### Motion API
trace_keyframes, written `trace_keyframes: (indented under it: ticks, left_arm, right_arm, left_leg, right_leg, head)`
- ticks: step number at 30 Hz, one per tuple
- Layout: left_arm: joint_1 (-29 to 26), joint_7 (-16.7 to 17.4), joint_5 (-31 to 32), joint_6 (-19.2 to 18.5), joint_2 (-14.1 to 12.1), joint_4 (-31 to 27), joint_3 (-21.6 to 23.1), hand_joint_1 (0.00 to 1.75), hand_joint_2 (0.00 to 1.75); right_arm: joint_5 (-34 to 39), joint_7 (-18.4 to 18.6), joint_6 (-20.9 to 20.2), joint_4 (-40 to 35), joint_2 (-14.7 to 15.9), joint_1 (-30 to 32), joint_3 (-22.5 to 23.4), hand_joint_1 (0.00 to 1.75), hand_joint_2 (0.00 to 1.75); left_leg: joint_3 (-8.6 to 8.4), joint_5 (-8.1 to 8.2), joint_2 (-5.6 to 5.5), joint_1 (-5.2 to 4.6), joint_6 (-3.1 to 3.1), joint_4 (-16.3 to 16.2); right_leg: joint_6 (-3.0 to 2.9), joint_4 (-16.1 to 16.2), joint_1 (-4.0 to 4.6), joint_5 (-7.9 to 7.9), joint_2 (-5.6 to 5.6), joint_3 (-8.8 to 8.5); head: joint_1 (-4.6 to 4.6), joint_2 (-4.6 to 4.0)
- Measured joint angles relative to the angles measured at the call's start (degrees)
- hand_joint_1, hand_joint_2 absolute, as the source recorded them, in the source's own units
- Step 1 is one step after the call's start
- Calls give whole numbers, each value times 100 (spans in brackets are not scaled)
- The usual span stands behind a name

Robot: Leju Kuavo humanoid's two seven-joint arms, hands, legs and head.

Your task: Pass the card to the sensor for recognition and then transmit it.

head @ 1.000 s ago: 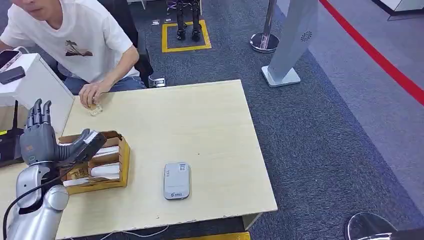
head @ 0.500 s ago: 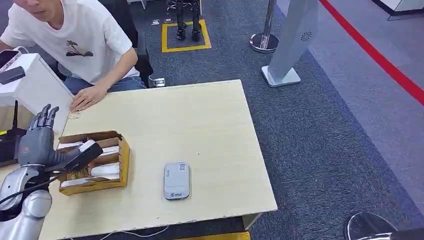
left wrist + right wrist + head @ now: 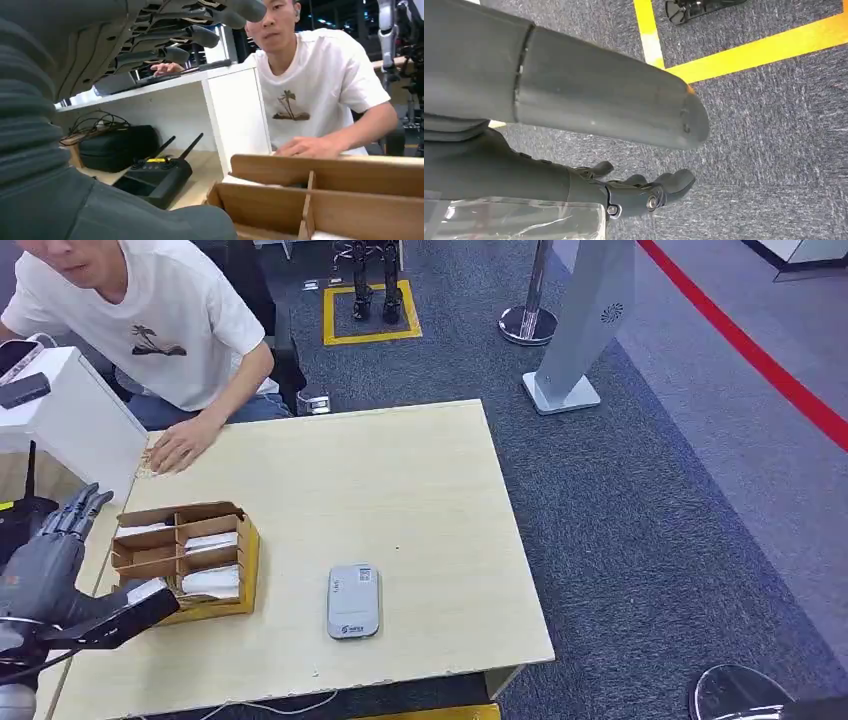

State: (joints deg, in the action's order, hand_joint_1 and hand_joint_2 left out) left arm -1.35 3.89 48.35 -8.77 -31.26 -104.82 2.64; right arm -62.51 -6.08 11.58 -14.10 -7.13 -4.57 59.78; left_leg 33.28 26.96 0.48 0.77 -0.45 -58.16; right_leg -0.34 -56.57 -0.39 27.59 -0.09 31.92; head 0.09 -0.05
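Left hand (image 3: pixel 45 570) hovers beside the cardboard box (image 3: pixel 185 562) on the worktop (image 3: pixel 400 490), fingers spread, holding nothing. Cards (image 3: pixel 210 582) lie in the box; the sensor (image 3: pixel 353 601) waits nearby. The handover seems done; a card lies under the person's hand. Right hand (image 3: pixel 634 192) hangs empty, fingers loosely apart.

A person in a white T-shirt with a palm-tree print (image 3: pixel 150 320) leans in at the far-left corner of the pale wooden table (image 3: pixel 400 500), one hand flat on the tabletop (image 3: pixel 180 445). Beside that corner stands a white shelf unit (image 3: pixel 70 415), a dark flat device lying on its top (image 3: pixel 24 390). On the lower shelf sit a black remote controller with two antennas (image 3: pixel 157 175) and a black zip case (image 3: pixel 117 147). Beyond the table, grey carpet carries a yellow square outline (image 3: pixel 370 315), a red floor line (image 3: pixel 750 345), a chrome stanchion base (image 3: pixel 528 325) and a slanted grey sign stand (image 3: pixel 585 330).
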Motion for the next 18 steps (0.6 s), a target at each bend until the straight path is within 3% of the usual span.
trace_keyframes:
  ticks: [11, 18]
  left_arm:
    - [-1060, 35, 260, 92, -52, -606, -168, 0, 175]
    - [-1348, 125, 411, 138, -44, -641, -181, 0, 175]
  right_arm:
    - [28, 24, 17, 2, -2, -3, 118, 0, 0]
    - [-13, 42, 11, 2, 0, -5, 125, 0, 0]
  left_leg:
    - [0, 1, -1, 0, 0, 0]
    - [-1, 0, -3, 1, 0, 0]
  right_leg:
    - [-1, 1, 0, 2, -1, -1]
    - [-1, 0, 0, 1, -5, -1]
  head:
    - [0, -2]
    - [0, 0]
